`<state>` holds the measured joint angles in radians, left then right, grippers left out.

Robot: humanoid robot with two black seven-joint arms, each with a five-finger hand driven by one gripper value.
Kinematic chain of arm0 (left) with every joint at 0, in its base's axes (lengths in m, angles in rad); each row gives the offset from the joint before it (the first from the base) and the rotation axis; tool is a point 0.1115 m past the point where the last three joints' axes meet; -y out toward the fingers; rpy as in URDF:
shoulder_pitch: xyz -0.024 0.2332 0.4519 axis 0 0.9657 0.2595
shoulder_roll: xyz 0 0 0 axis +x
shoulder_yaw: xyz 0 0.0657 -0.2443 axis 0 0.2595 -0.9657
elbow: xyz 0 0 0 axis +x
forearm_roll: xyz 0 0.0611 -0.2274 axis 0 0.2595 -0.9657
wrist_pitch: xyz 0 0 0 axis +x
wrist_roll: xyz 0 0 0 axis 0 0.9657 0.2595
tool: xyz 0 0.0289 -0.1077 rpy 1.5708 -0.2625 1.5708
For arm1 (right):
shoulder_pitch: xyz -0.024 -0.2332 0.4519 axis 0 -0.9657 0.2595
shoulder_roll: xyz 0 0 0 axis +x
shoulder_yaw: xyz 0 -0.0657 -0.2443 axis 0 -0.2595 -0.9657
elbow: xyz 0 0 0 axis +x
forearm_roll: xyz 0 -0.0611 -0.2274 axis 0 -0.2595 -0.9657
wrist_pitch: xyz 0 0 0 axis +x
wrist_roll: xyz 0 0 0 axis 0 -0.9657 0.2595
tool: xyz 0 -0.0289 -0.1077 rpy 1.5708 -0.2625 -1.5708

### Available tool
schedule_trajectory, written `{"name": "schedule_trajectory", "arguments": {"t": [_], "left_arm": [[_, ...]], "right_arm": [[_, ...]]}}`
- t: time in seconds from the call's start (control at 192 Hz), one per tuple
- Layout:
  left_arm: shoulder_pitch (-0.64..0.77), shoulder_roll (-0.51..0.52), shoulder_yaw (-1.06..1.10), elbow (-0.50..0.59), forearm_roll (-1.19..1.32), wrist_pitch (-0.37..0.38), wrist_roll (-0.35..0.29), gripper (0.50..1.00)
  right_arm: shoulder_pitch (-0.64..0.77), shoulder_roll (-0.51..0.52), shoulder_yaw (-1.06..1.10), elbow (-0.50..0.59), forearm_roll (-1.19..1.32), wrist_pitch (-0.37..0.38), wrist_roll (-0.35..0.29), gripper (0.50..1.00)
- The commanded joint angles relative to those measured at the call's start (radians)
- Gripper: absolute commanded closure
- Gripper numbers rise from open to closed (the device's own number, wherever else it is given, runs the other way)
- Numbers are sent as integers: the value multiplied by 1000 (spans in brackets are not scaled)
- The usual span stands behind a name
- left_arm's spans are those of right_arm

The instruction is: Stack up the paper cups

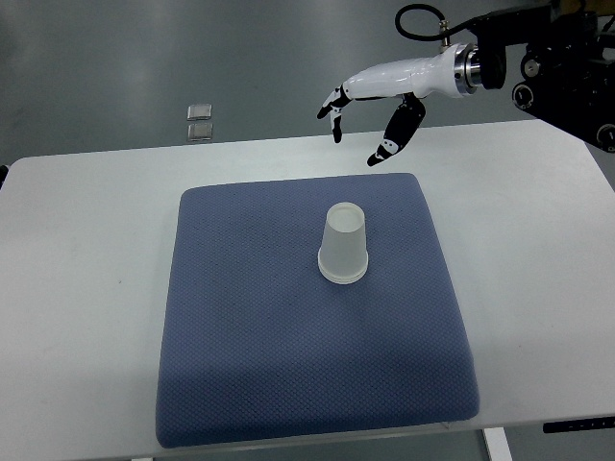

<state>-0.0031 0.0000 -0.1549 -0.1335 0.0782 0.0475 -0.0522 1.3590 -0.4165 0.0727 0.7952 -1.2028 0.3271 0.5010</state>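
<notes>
A translucent white paper cup [344, 244] stands upside down near the middle of a blue cushion mat [250, 365]. It looks like a stack, with a second rim showing at its base. My right hand [360, 120] hovers above the mat's far edge, up and to the right of the cup, well apart from it. Its white fingers with black tips are spread and hold nothing. Only a small black tip of the left arm shows, at the picture's left edge.
The mat lies on a white table [86, 288] whose near edge runs along the bottom of the picture. Two small shiny squares [200, 122] lie on the grey floor beyond the table's far edge. Black robot hardware [562, 67] fills the top right corner.
</notes>
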Motion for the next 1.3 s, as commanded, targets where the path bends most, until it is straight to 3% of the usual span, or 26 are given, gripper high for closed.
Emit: {"name": "schedule_trajectory", "arguments": {"t": [0.0, 0.151, 0.261, 0.479, 0.667, 0.964, 1.292], "left_arm": [[0, 0, 0, 0, 0, 0, 0, 500], [0, 0, 0, 0, 0, 0, 0, 500], [0, 0, 0, 0, 0, 0, 0, 500], [0, 0, 0, 0, 0, 0, 0, 500], [0, 0, 0, 0, 0, 0, 0, 500], [0, 0, 0, 0, 0, 0, 0, 500], [0, 0, 0, 0, 0, 0, 0, 500]], "right_arm": [[-69, 5, 53, -71, 172, -11, -1, 605], [-129, 7, 127, -182, 463, -11, -1, 589], [-178, 22, 134, -202, 674, -16, -1, 589], [-271, 62, 134, -220, 1033, -129, -6, 589], [-311, 67, 133, -220, 1370, -175, -105, 589], [-339, 91, 137, -203, 1572, -209, -180, 589], [-353, 111, 211, -200, 1631, -246, -200, 589]]}}
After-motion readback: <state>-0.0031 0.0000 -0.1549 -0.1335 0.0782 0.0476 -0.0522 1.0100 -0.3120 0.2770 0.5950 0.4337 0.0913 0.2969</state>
